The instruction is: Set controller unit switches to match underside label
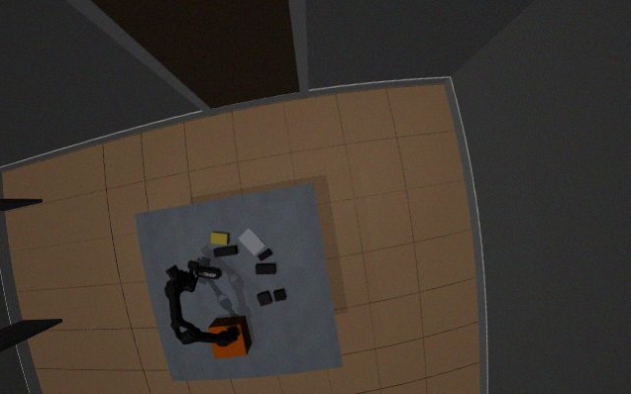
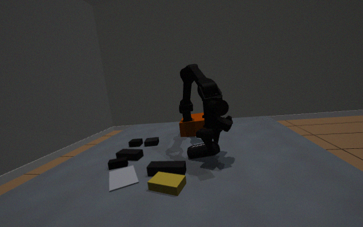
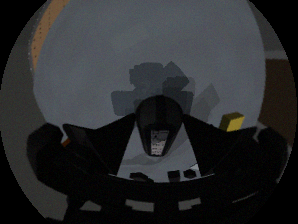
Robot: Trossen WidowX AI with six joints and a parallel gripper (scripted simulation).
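Note:
The dark controller unit (image 1: 211,273) (image 2: 195,151) (image 3: 159,106) is held between the two fingertips of my gripper (image 1: 198,270) (image 2: 209,148) (image 3: 158,116), which is shut on its long sides. The wrist view shows a pale printed strip (image 3: 158,143) with dark marks on the face turned toward the camera. It looks like the label; the marks are too small and blurred to read. In the top view a pale patch also shows on the unit's upturned face. The unit hangs low over the bench (image 1: 302,346) (image 2: 265,185). The rocker switches cannot be made out.
A long dark block (image 1: 226,250) (image 2: 166,168) lies near the unit, beside a yellow block (image 1: 219,239) (image 2: 166,179) (image 3: 234,122). A white plate (image 1: 251,241) (image 2: 123,178) and several dark modules lie farther off. The arm's base stands on an orange box (image 1: 230,349) (image 2: 189,130).

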